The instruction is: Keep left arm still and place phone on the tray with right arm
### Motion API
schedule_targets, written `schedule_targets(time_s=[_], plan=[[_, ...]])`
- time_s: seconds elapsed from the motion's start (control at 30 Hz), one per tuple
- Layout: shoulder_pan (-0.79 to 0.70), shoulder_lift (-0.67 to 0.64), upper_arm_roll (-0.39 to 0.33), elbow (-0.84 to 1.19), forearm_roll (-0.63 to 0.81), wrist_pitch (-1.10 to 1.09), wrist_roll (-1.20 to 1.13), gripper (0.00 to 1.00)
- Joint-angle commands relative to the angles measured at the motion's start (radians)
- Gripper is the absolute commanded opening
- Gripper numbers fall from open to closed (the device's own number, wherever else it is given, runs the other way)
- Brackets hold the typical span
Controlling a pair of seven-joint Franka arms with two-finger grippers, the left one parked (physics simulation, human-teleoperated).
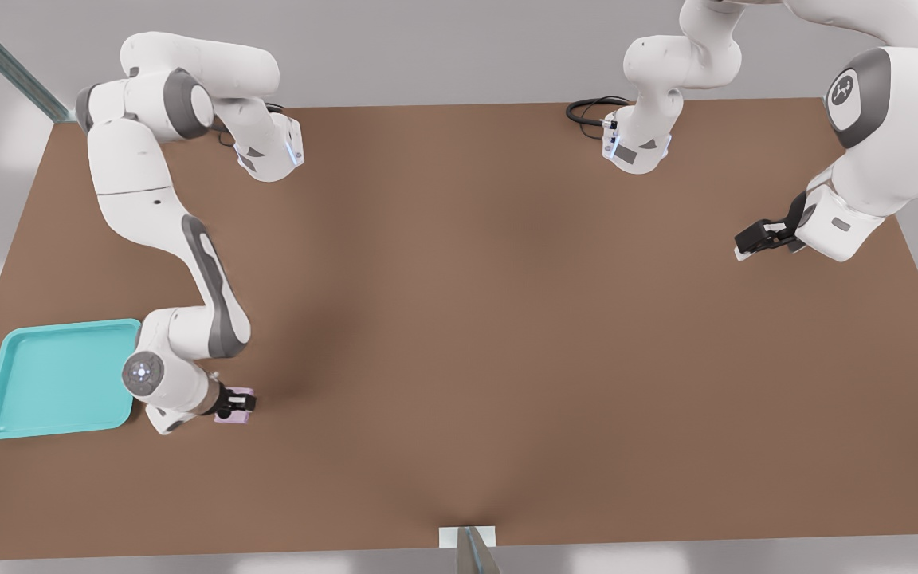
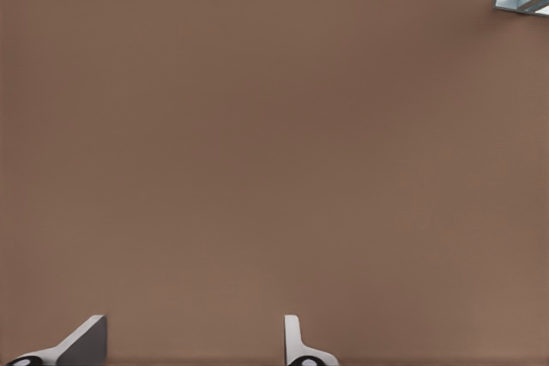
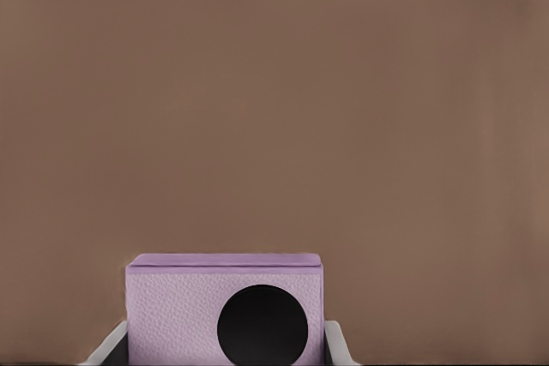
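Brown tabletop [image 1: 507, 335] | gripper [image 1: 229, 403] at the phone [image 1: 237, 405], fingers [image 3: 337, 342] flanking its sides, apparently clamped on it | tray [image 1: 5, 414] just beside, at 9 o'clock | advice: lift clear of the rim, carry toward 9 o'clock, set phone flat mid-tray.

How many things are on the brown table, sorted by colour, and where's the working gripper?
Turquoise: 1, the shallow turquoise rectangular tray, nothing in it.
Pink-lilac: 1, the small pale pink-lilac phone with a black round lens.
Total: 2.
The black two-finger gripper is at the phone, beside the tray, fingers flanking the phone's sides.
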Motion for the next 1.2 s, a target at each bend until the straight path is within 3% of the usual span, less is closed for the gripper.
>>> schedule_targets(time_s=[0.0, 0.17, 0.37, 0.4, 0.43, 0.53, 0.57, 0.6, 0.63, 0.73, 0.8, 0.83, 0.87, 0.9, 0.97, 1.17], plan=[[-0.060, -0.020, 0.000, 0.000, -0.010, -0.071, -0.205, 0.71], [-0.307, -0.022, -0.005, 0.038, -0.011, -0.088, -0.595, 0.71], [-0.509, 0.027, -0.017, 0.079, -0.011, -0.083, -0.868, 0.71], [-0.520, 0.041, -0.018, 0.082, -0.011, -0.082, -0.868, 0.79], [-0.532, 0.050, -0.020, 0.084, -0.007, -0.079, -0.867, 1.00], [-0.534, 0.046, -0.006, 0.104, -0.010, -0.082, -0.865, 1.00], [-0.523, 0.017, 0.023, 0.115, -0.008, -0.088, -0.854, 1.00], [-0.519, -0.057, 0.096, 0.113, -0.014, -0.094, -0.792, 1.00], [-0.447, -0.131, 0.133, 0.113, -0.045, -0.166, -0.626, 1.00], [-0.131, -0.361, 0.135, 0.115, -0.115, -0.415, -0.186, 1.00], [-0.080, -0.502, 0.182, 0.098, -0.108, -0.548, -0.063, 1.00], [-0.072, -0.601, 0.178, 0.038, -0.077, -0.614, -0.052, 1.00], [0.027, -0.657, 0.088, 0.027, -0.049, -0.666, -0.037, 1.00], [0.230, -0.591, -0.104, 0.073, -0.048, -0.682, -0.038, 1.00], [0.218, -0.530, -0.112, 0.150, -0.014, -0.692, -0.046, 1.00], [0.210, -0.534, -0.121, 0.145, -0.003, -0.680, -0.060, 1.00]])
